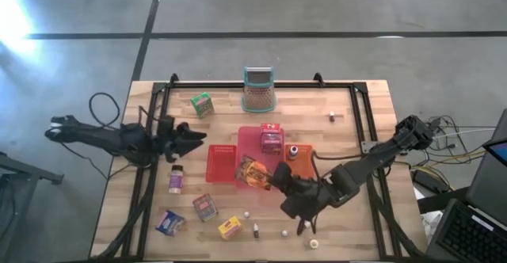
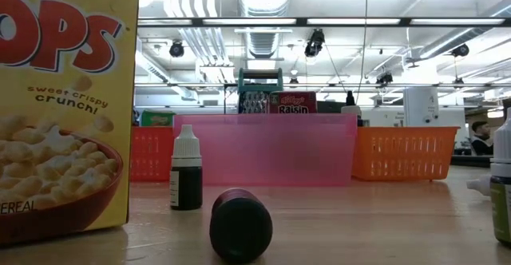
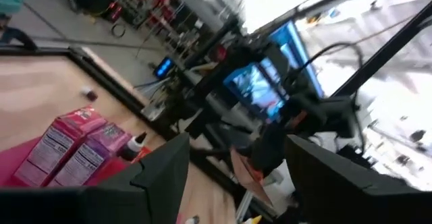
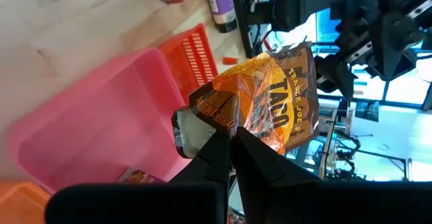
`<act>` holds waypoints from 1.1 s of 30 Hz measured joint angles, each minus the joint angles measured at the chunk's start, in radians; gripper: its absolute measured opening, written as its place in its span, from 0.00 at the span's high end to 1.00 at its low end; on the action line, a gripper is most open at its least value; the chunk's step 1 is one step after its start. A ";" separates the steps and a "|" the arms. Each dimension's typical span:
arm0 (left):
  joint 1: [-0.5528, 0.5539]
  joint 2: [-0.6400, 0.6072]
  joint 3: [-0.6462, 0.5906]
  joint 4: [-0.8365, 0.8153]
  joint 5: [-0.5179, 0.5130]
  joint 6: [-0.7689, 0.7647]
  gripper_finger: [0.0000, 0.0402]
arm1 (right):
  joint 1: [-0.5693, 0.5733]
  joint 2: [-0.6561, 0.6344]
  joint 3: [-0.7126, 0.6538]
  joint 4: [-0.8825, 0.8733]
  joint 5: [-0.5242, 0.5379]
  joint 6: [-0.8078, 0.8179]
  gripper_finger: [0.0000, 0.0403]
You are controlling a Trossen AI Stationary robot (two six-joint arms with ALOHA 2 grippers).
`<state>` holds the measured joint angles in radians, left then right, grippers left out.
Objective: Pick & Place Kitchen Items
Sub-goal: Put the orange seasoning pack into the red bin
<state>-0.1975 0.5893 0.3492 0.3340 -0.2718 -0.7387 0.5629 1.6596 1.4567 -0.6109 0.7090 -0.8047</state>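
- Taco seasoning packet (image 1: 253, 172), seen from above, hangs in the right gripper (image 1: 273, 177) over the trays at mid-table, between the red tray (image 1: 222, 165) and the pink tray (image 1: 253, 140), so it looks carried rather than set down. A red box (image 1: 271, 128) and a pink box (image 1: 272, 142) already sit in the pink tray. The left gripper (image 1: 188, 139) is moving just off the red tray's left edge, clear of the right arm. Loose boxes and small bottles lie along the near edge, likely unsorted.
- Low view: a yellow cereal box (image 2: 64, 105), a white-capped bottle (image 2: 186, 171) and a toppled dark bottle (image 2: 240, 225) stand in front; neither gripper shows.
- Left wrist view: its fingers (image 3: 162, 173) stand apart with nothing between them, probably ready for a next pick.
- Right wrist view: the fingers (image 4: 216, 150) pinch the packet's crimped edge, closed tight, so the packet hangs free above the pink tray.
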 joint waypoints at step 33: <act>0.065 0.535 0.536 -0.388 0.205 -0.236 0.38 | 0.015 0.006 0.010 -0.038 0.105 -0.051 0.98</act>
<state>-0.1326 1.1240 0.8850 -0.0540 -0.0669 -0.9750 0.5783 1.6657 1.4662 -0.6493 0.8143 -0.8558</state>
